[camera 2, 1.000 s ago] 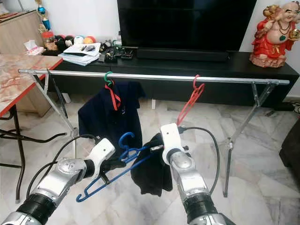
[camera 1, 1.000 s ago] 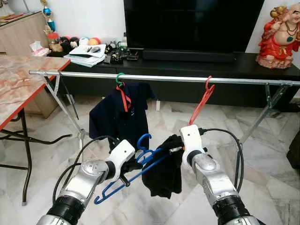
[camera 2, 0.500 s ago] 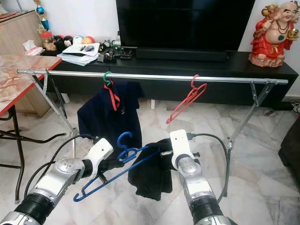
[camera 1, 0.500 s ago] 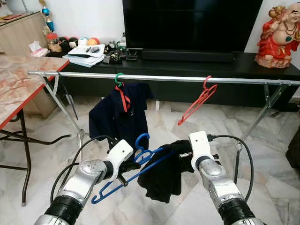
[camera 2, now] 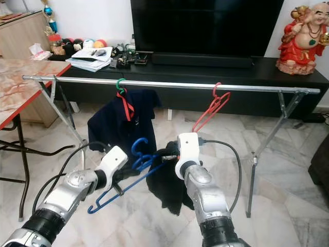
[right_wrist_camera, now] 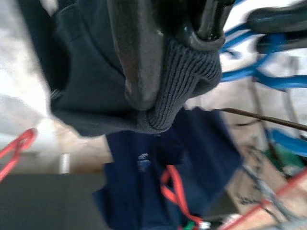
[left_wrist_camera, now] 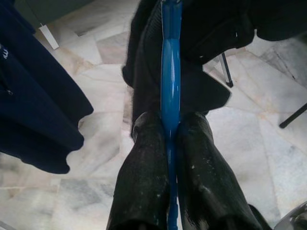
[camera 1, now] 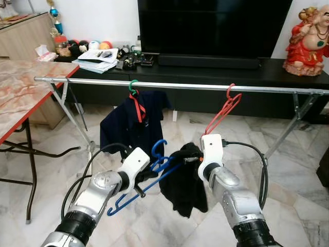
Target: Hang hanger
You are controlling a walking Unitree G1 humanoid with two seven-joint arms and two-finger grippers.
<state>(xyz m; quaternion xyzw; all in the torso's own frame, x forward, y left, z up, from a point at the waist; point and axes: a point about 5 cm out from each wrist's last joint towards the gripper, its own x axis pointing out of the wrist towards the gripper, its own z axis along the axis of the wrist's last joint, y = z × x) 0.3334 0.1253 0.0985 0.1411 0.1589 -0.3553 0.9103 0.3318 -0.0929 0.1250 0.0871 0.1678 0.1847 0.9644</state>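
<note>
- Here the blue hanger (camera 1: pixel 154 172) is clamped between the left gripper (left_wrist_camera: pixel 169 143) fingers below the rail (camera 1: pixel 180 86), hook kept upward for hanging.
- The black garment (camera 1: pixel 183 180) is pinched by the right gripper (right_wrist_camera: pixel 163 57) below the rail, keeping it against the hanger.

Pale marble floor (camera 1: pixel 46 170), white wall (camera 1: pixel 97 20), long black TV console (camera 1: pixel 288 74) under a dark television (camera 1: pixel 213 25), red figurine (camera 1: pixel 308 36) at its right end, red-edged marble table (camera 1: pixel 20 92) at left.

Blue hanger (camera 1: pixel 154 170) against black ribbed garment (camera 1: pixel 184 177). On silver rail (camera 1: pixel 180 85): navy shirt (camera 1: pixel 131 126) (red-and-green hanger), bare red hanger (camera 1: pixel 222 109). Below rail, white marble-veined floor (camera 1: pixel 46 175).
</note>
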